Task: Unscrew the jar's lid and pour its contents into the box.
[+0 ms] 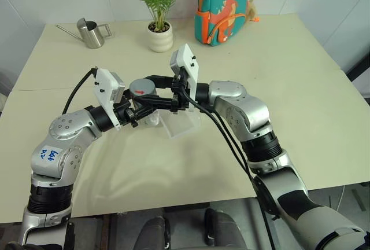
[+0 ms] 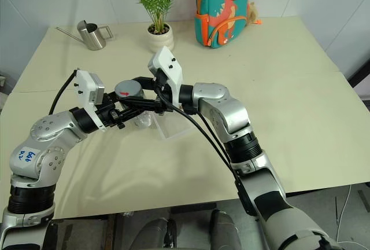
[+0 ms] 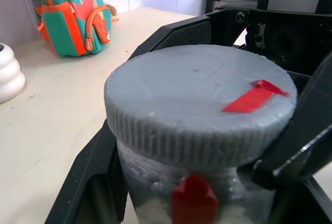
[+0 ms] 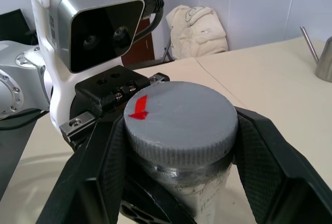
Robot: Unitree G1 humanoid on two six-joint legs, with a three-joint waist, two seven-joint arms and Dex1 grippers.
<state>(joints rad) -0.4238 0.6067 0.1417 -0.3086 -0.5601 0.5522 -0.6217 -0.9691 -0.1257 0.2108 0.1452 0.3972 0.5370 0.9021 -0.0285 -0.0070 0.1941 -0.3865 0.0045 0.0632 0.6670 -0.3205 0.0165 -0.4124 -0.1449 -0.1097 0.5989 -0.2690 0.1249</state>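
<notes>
the jar (image 4: 192,175) is held up above the middle of the surface (image 1: 300,70), to the left of the clear box (image 1: 182,124) that lies there. the left gripper (image 1: 137,113) is clamped on the jar's body below the cap. the right gripper (image 4: 176,141) reaches in from the other side, its fingers (image 4: 264,151) pressed against both sides of the grey lid (image 3: 199,105), which is on the jar with a red mark on top. along the far edge stand a steel watering can (image 1: 91,33), a white plant pot (image 1: 160,36) and a teal backpack (image 1: 222,7).
</notes>
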